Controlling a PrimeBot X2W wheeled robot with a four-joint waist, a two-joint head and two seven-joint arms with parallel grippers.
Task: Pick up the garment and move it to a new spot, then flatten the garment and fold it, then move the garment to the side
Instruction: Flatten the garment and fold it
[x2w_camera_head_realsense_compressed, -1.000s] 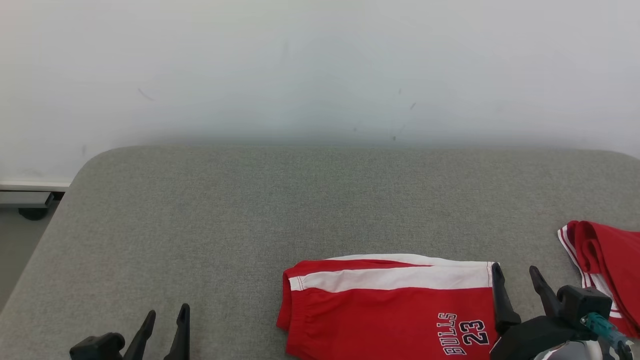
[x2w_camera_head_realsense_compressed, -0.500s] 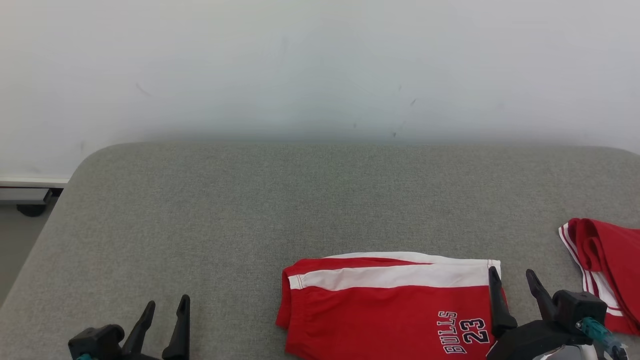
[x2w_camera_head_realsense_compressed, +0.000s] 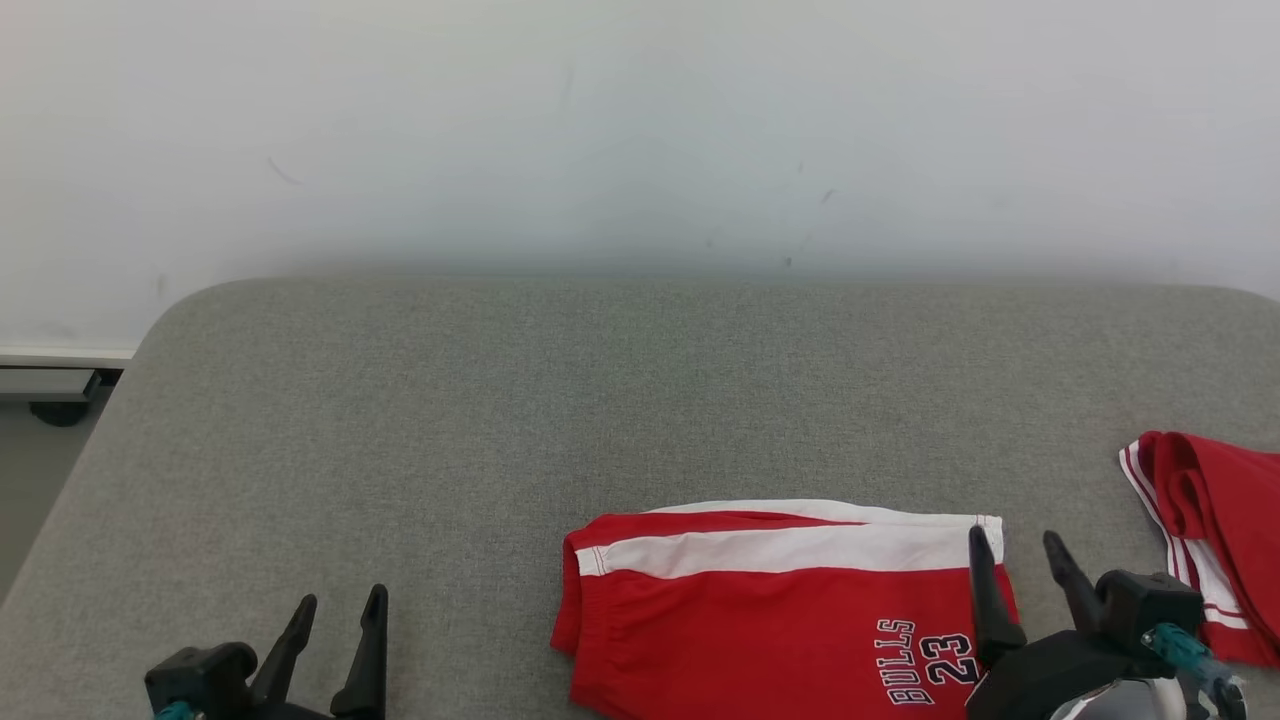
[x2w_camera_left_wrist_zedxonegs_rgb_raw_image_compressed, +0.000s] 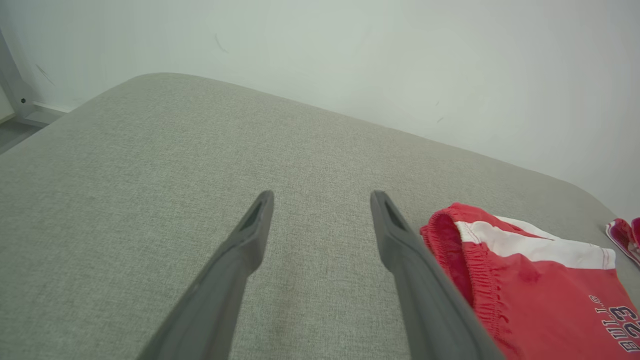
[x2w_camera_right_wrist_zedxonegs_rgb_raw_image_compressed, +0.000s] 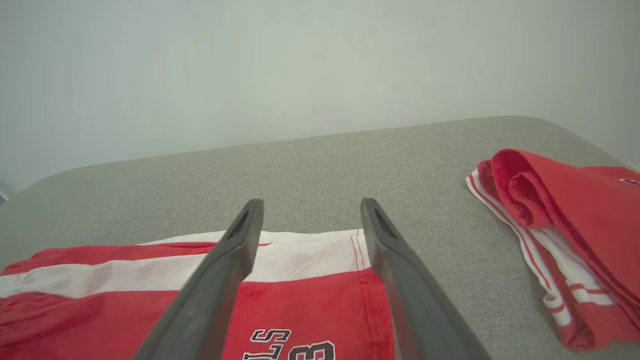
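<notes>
Red shorts (x2w_camera_head_realsense_compressed: 780, 610) with a white side stripe and "BULLS 23" print lie folded flat near the front of the grey cushioned table (x2w_camera_head_realsense_compressed: 560, 400). They also appear in the left wrist view (x2w_camera_left_wrist_zedxonegs_rgb_raw_image_compressed: 530, 280) and right wrist view (x2w_camera_right_wrist_zedxonegs_rgb_raw_image_compressed: 150, 300). My right gripper (x2w_camera_head_realsense_compressed: 1015, 545) hovers open above the shorts' right hem edge, holding nothing; its fingers (x2w_camera_right_wrist_zedxonegs_rgb_raw_image_compressed: 235, 250) straddle the hem corner. My left gripper (x2w_camera_head_realsense_compressed: 340, 610) stands open over bare fabric left of the shorts, its fingers (x2w_camera_left_wrist_zedxonegs_rgb_raw_image_compressed: 395, 235) apart from the waistband.
A second red garment with white stripes (x2w_camera_head_realsense_compressed: 1215, 540) lies bunched at the table's right edge, also in the right wrist view (x2w_camera_right_wrist_zedxonegs_rgb_raw_image_compressed: 565, 225). A pale wall (x2w_camera_head_realsense_compressed: 640, 130) rises behind the table. The floor and a metal base (x2w_camera_head_realsense_compressed: 50, 390) show at the far left.
The head camera has tilted slightly, shifting the whole picture. My left gripper has risen a little in view. The right gripper has edged slightly left over the shorts' hem.
</notes>
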